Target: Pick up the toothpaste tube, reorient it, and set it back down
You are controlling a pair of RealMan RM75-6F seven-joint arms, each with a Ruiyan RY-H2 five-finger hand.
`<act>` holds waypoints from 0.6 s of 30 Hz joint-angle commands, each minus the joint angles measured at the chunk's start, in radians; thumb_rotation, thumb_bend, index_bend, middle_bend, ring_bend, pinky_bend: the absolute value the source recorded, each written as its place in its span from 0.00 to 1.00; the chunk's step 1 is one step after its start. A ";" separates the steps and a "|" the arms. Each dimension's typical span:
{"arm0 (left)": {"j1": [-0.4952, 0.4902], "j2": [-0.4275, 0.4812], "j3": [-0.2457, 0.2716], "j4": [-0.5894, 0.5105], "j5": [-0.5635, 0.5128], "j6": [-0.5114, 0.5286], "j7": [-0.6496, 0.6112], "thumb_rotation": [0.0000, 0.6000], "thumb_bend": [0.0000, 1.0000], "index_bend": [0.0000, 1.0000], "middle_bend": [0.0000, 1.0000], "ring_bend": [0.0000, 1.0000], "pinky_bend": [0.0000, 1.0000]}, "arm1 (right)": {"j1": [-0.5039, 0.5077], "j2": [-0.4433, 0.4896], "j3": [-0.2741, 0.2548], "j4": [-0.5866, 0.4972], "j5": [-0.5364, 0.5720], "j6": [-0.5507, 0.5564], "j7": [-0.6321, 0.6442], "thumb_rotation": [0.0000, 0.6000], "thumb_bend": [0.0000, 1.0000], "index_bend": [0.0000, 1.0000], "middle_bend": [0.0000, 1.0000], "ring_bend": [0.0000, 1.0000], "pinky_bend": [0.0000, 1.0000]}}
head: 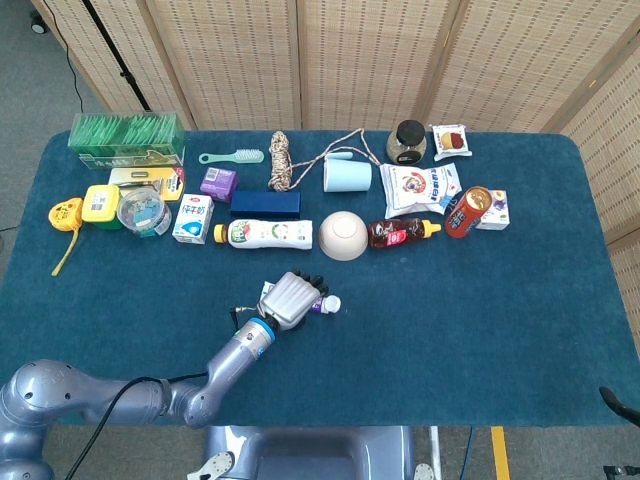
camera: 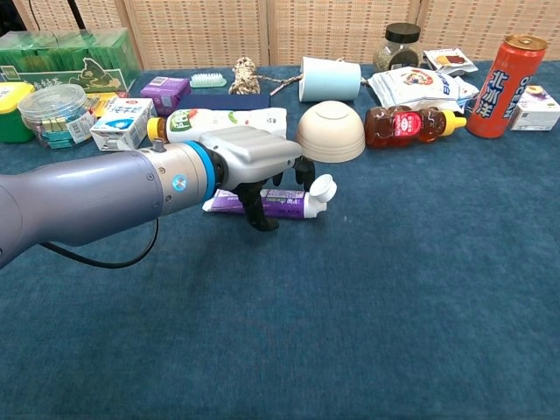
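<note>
The left hand [camera: 255, 162] arches over the purple toothpaste tube [camera: 282, 203], fingers [camera: 257, 211] spread, gripping nothing; label unreadable.

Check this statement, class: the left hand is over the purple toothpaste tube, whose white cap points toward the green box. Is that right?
Not quite. In the chest view the left hand is over the purple toothpaste tube, but its white cap points away from the green box, toward the right side of the table.
</note>
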State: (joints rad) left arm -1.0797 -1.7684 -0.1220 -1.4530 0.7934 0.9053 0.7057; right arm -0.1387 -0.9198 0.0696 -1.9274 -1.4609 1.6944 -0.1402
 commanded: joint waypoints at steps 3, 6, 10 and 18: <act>0.007 -0.007 0.000 0.005 -0.005 0.010 -0.003 1.00 0.31 0.30 0.26 0.32 0.33 | 0.000 0.000 0.000 0.000 0.001 -0.002 -0.001 1.00 0.00 0.00 0.00 0.00 0.00; 0.012 -0.012 0.002 0.011 -0.005 0.017 -0.005 1.00 0.32 0.32 0.27 0.34 0.36 | 0.001 0.000 0.000 -0.001 0.002 -0.004 -0.002 1.00 0.00 0.00 0.00 0.00 0.00; 0.017 -0.014 0.005 0.017 -0.011 0.007 -0.011 1.00 0.34 0.35 0.29 0.35 0.37 | 0.002 0.001 0.001 -0.004 0.002 -0.005 -0.006 1.00 0.00 0.00 0.00 0.00 0.00; 0.035 -0.027 0.006 0.037 0.005 0.010 -0.041 1.00 0.40 0.42 0.37 0.41 0.41 | 0.003 0.000 0.002 -0.011 0.003 -0.006 -0.015 1.00 0.00 0.00 0.00 0.00 0.00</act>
State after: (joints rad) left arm -1.0468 -1.7942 -0.1154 -1.4170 0.7968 0.9160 0.6676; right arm -0.1361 -0.9193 0.0710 -1.9383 -1.4582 1.6884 -0.1545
